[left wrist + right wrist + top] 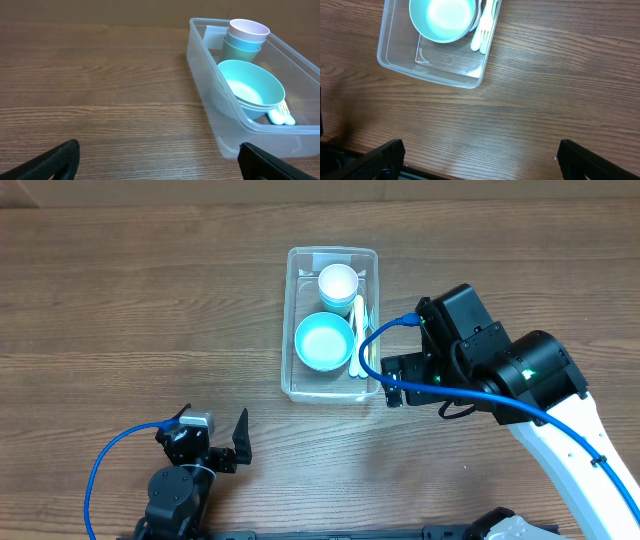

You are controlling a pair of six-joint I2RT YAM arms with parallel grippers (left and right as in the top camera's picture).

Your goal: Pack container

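Container (326,384) is sitting mid-table (120,300), bowls and cups inside. Left gripper (160,167) and right gripper (480,160) jaws are being held wide apart, empty, the right just beside the container.

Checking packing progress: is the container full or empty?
Partly full: the container holds a light-blue bowl, stacked cups and pale utensils; floor bare at one end.
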